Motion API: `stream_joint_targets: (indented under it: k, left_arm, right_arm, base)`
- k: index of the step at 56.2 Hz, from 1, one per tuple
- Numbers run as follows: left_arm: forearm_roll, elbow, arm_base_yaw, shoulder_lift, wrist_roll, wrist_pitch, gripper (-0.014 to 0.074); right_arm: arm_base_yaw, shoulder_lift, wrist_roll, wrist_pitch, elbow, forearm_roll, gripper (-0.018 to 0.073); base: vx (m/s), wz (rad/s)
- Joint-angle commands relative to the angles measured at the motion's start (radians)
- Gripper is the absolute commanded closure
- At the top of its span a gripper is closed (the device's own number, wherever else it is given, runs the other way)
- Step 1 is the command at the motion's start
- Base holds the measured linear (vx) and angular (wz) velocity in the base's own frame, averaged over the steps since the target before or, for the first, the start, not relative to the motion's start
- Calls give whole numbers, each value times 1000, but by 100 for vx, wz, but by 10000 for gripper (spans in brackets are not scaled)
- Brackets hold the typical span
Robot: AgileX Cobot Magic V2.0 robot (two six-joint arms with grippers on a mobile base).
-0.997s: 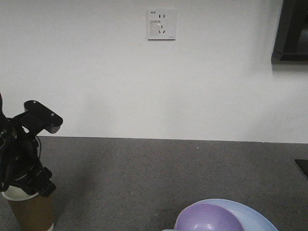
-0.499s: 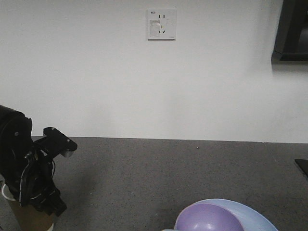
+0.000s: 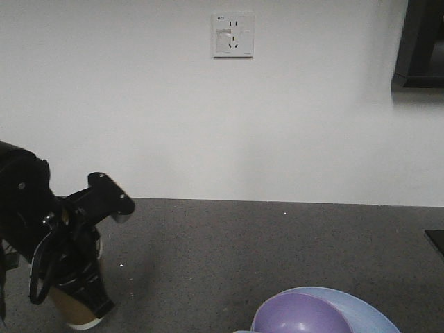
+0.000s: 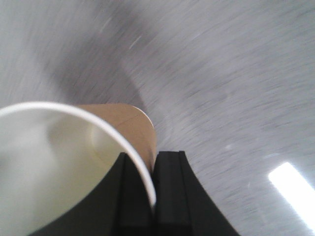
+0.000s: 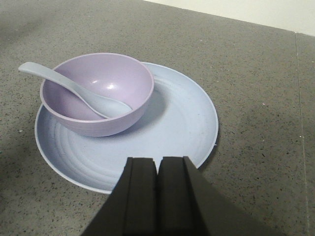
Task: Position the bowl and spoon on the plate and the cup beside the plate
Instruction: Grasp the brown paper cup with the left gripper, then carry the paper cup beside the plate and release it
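The left gripper (image 4: 151, 194) is pinching the cup (image 4: 74, 162) by its rim — one finger inside, one outside — so it is hanging tilted off the counter (image 3: 277, 243). The bowl (image 5: 97, 92) is sitting on the plate (image 5: 167, 132) (spoon (image 5: 74, 88) inside), while the right gripper (image 5: 157, 196) is hanging pressed together, empty.

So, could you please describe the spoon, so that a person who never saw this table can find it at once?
Start at the wide light-blue plate on the grey table. On it, off-centre, stands the small lavender bowl. The spoon lies in this bowl, scoop at the bottom and handle over the rim; it is pale bluish-white and the only long, thin thing there.
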Motion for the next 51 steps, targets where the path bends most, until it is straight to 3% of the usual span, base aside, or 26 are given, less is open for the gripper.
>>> stream_joint_targets:
  k: [1,12,20,34,51]
  left_arm:
    - [-37,-82,-74,-50,15,-56,600]
    - [-51,-233,-200,9,22,-57,600]
    - [-103,-317,-243,76,29,-40,600]
    - [-118,-382,-290,204,29,4,600]
    - [-115,-382,-291,258,26,30,598]
  right_arm:
    - [1,7,-7,-74,-28,-5,568]
    - [1,7,-7,-73,-28,-5,568]
    - [1,7,-7,-63,-28,-5,568]
    - [1,7,-7,-47,-28,-21,568]
    - [1,7,-7,-43,-28,-23,568]
  base:
    - [0,0]
    - [0,0]
    - [0,0]
    - [0,0]
    - [0,0]
